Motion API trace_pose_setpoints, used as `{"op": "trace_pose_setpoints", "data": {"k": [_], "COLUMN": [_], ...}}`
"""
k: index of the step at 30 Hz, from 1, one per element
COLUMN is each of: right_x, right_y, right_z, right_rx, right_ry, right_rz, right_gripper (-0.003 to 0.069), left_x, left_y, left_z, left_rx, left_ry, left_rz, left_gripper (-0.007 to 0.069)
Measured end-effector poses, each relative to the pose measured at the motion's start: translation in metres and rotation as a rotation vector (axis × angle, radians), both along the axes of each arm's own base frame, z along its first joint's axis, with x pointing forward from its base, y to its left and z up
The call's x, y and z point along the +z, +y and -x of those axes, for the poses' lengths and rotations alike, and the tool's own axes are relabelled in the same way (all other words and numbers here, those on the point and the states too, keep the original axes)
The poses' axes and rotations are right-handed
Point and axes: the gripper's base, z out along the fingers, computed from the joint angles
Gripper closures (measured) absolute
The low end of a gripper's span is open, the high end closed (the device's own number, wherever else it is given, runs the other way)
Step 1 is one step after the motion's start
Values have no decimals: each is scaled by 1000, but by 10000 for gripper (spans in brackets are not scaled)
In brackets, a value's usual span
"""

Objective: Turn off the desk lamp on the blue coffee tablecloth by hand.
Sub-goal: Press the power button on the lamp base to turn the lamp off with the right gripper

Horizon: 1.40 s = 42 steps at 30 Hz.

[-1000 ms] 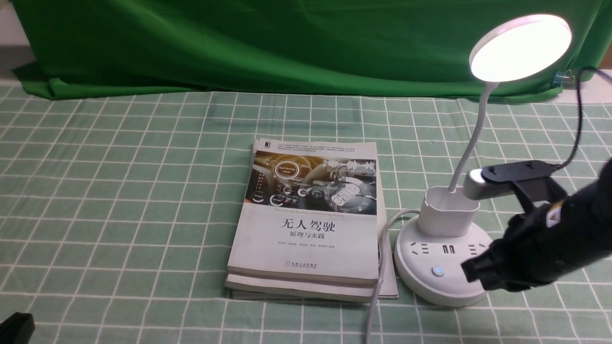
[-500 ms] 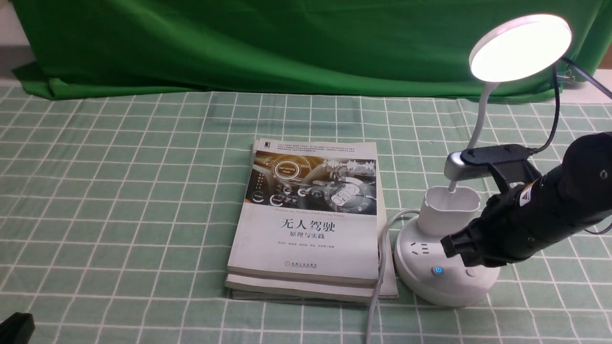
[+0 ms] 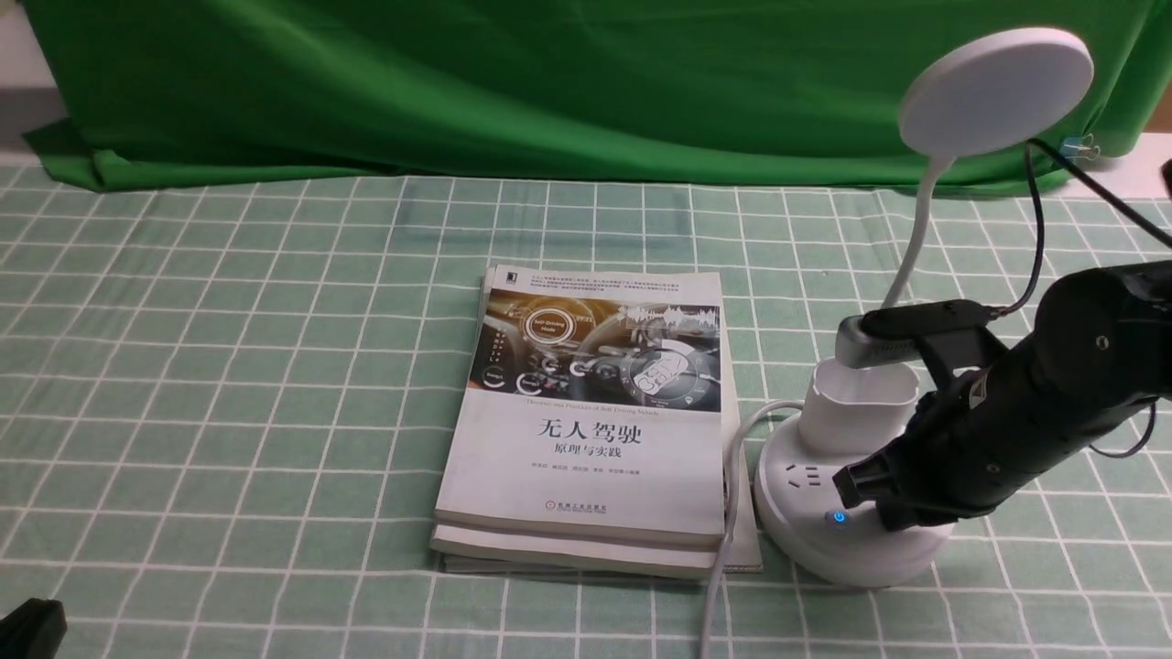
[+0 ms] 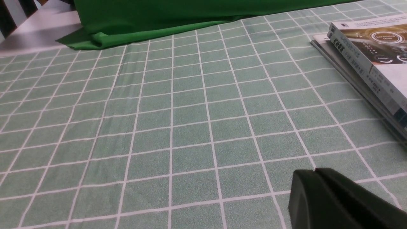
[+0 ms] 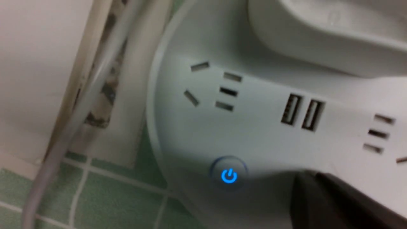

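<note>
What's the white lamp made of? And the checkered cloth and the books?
The desk lamp looks like smooth white plastic: a moulded base with neat socket slots and a soft sheen. The tablecloth seems to be woven fabric, matte, with a fine grainy weave and slight ripples. The books look like paper, with a slightly glossy printed cover and pale page edges.

You can see one desk lamp (image 3: 856, 407), one blue coffee tablecloth (image 3: 229, 366), one dark green cloth (image 3: 458, 82) and at least two books (image 3: 586, 458).
</note>
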Motion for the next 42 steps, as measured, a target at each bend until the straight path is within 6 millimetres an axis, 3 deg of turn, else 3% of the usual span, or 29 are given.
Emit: {"op": "trace_pose_setpoints", "data": {"k": [14,19,24,30,36,42], "right_x": [32,23,1,-1,12,53], "right_y": [-3,-3,-2,0,-2,-6], "right_z": [7,5,1,-3,0,14], "right_rx": [-1,5,7,8,6,5], "right_ry": [-106,-83,-14,-13,-70,-182], "right_rz": [-36,-16,12,14,-5,-45], "right_gripper": [626,624,624,624,624,624], "left_x": [0,0,0,0,0,0], "left_y": [0,0,0,0,0,0], "left_z": [0,0,0,0,0,0], "left_rx": [0,0,0,0,0,0], "left_ry": [0,0,0,0,0,0], "left_rz": [0,0,0,0,0,0], "left_gripper": [624,624,624,624,624,624]}}
